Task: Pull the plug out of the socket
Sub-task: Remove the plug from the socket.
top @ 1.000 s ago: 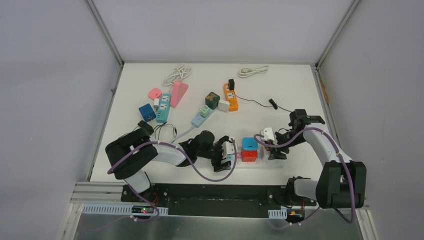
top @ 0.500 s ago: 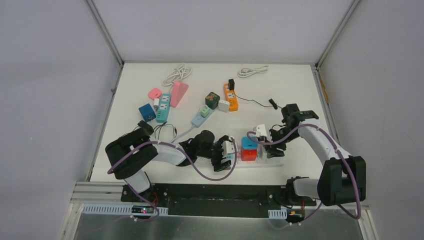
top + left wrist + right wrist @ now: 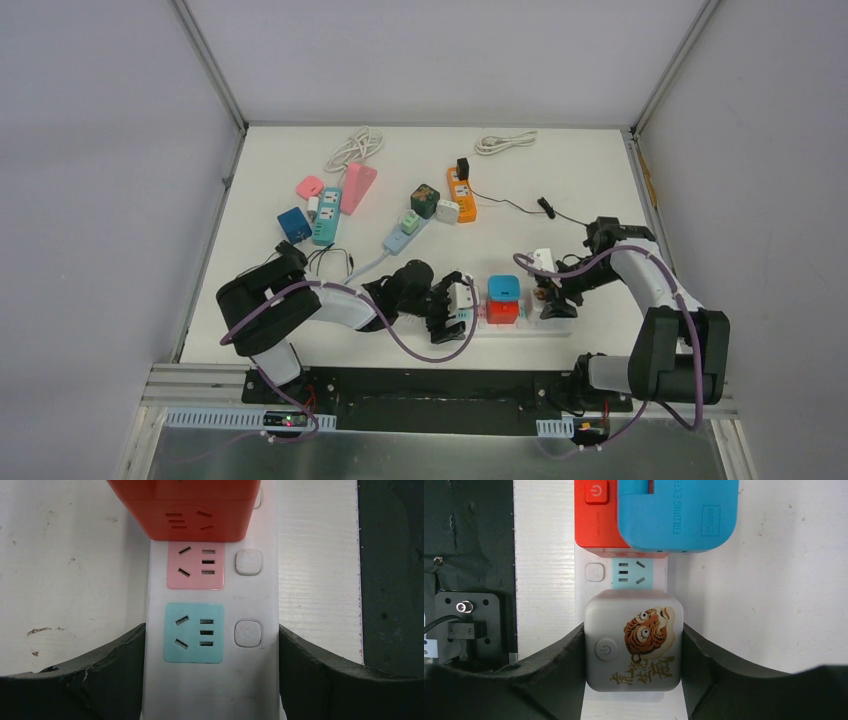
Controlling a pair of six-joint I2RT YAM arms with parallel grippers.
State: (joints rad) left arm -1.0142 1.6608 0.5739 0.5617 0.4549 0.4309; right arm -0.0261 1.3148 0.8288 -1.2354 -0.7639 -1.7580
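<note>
Right wrist: gripping tiger plug (image 3: pixel 634 645) with right gripper (image 3: pixel 633 627), jaws half-open. Clamping strip (image 3: pixel 210 692) at table (image 3: pixel 560 180) front edge with left gripper (image 3: pixel 212 627), jaws wide. Next: pull straight up.

The red-orange cube adapter (image 3: pixel 200 505) is cut off by the left wrist view's top edge, the blue folding plug (image 3: pixel 676 515) by the right's. The grey tiger-printed plug (image 3: pixel 634 640) hides its socket in the white power strip (image 3: pixel 595 572).
</note>
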